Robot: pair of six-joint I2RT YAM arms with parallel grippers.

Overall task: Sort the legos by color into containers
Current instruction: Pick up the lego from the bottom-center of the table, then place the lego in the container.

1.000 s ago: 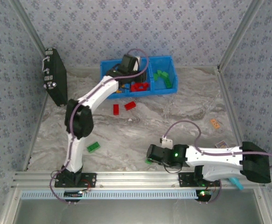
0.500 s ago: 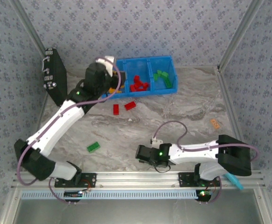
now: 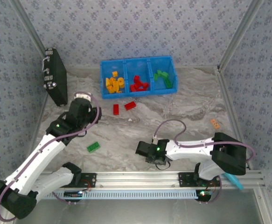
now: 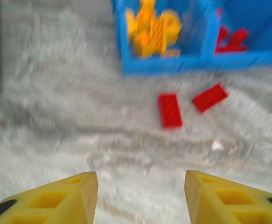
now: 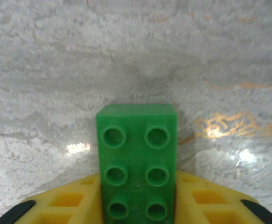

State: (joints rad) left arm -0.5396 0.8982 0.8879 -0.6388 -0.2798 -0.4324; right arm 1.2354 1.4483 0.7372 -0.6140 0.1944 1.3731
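Right gripper (image 5: 136,189) pinches a green studded plastic brick (image 5: 136,140) lengthwise; we see the blue plastic bin (image 3: 140,94) well apart, upper centre.

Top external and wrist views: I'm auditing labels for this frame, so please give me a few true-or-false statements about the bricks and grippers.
1. The right gripper is closed on a green brick. True.
2. The left gripper holds a yellow brick. False: it is open and empty.
3. Two red bricks lie on the table near the blue bin. True.
4. The sorted green bricks sit in the bin's left compartment. False: they are in the right one; yellow bricks occupy the left.
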